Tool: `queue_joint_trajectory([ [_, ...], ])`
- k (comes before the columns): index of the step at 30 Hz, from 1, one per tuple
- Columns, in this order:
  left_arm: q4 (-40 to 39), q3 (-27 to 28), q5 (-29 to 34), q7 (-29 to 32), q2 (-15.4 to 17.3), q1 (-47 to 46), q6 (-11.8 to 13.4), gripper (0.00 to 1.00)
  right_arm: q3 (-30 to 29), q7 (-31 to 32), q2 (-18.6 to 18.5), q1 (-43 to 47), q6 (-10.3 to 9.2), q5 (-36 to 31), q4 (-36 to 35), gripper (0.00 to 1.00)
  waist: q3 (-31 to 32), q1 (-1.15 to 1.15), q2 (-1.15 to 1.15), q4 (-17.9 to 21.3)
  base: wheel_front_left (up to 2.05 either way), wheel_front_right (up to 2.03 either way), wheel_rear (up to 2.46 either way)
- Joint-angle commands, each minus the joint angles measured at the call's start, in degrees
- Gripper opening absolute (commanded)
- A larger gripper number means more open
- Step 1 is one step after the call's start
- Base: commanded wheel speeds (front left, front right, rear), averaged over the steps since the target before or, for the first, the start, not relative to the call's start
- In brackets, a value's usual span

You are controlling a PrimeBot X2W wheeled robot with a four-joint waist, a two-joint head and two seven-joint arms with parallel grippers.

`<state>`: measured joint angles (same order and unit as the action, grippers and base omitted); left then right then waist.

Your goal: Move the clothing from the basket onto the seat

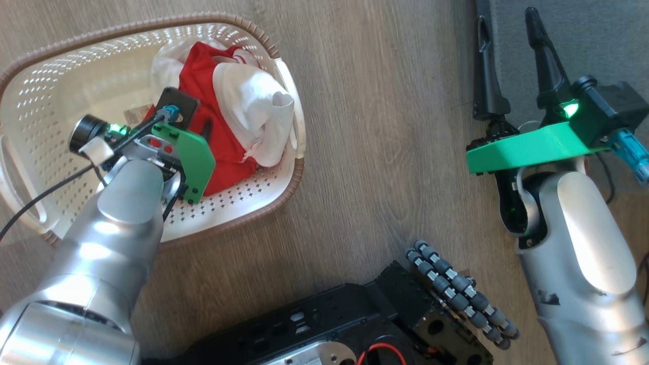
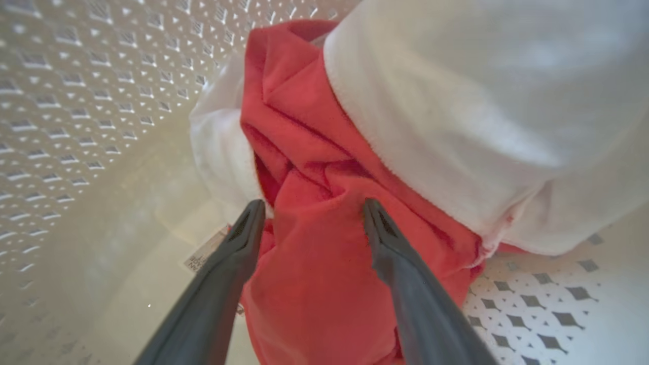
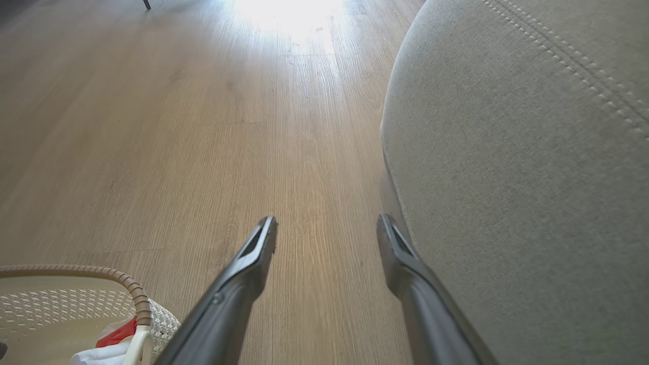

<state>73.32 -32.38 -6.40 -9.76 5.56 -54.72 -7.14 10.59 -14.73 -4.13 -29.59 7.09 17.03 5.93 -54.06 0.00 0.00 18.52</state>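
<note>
The cream basket (image 1: pixel 61 86) with a brown rim stands on the wood floor at the left. In it lies the clothing (image 1: pixel 195 76), bunched red fabric with a white panel (image 1: pixel 253 106) on top. My left arm (image 1: pixel 127 192) reaches down into the basket. My left gripper (image 2: pixel 313 210) is open, its two fingers set on either side of a raised fold of the red clothing (image 2: pixel 304 152). My right gripper (image 1: pixel 506 16) is open and holds nothing, hovering over the floor beside the grey seat (image 1: pixel 583 35). The seat's rounded corner (image 3: pixel 532 177) is right of my right gripper (image 3: pixel 327 224).
My black base with a roller wheel (image 1: pixel 456 294) sits at the bottom between the arms. Bare wood floor (image 1: pixel 380 126) lies between basket and seat. A label (image 2: pixel 205 251) shows on the basket's bottom. The basket's rim (image 3: pixel 137 294) shows low left in the right wrist view.
</note>
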Motion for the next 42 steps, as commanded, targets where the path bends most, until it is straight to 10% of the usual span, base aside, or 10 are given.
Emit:
queue_joint_trajectory([
  [1, -0.1, 0.6, -1.1, 0.8, 1.1, 1.4, -0.3, 1.0, 0.3, -0.3, 0.0, 2.3, 0.4, -0.3, -1.9, 1.0, -0.2, 0.0, 0.0, -0.2, 0.0, 0.0, 0.0],
  [9, 0.0, -1.7, -8.0, 7.5, 0.4, 2.8, -0.3, 0.93, 0.2, -0.3, 0.1, 2.2, 0.4, -0.4, -1.9, 1.0, -0.5, 0.0, 0.0, -0.7, 0.0, 0.0, 0.0],
  [10, -0.3, -2.3, -9.0, 7.9, 0.3, 3.0, -0.3, 0.8, 0.3, -0.3, 0.1, 2.0, 0.4, -0.4, -1.9, 1.0, -0.4, 0.0, 0.0, -0.7, 0.0, 0.0, 0.0],
  [11, -0.7, -3.0, -9.8, 7.9, 0.4, 3.2, -0.3, 0.0, 0.3, -0.3, 0.1, 1.8, 0.4, -0.4, -1.9, 1.0, -0.3, 0.0, 0.0, -0.7, 0.0, 0.0, 0.0],
  [42, -15.4, -6.8, -28.6, -5.2, 0.2, 15.3, -0.3, 0.0, 1.0, -0.3, -3.3, 5.4, 0.4, 0.7, 3.9, 1.0, 27.4, 0.0, 0.0, -11.5, 0.0, 0.0, 0.0],
])
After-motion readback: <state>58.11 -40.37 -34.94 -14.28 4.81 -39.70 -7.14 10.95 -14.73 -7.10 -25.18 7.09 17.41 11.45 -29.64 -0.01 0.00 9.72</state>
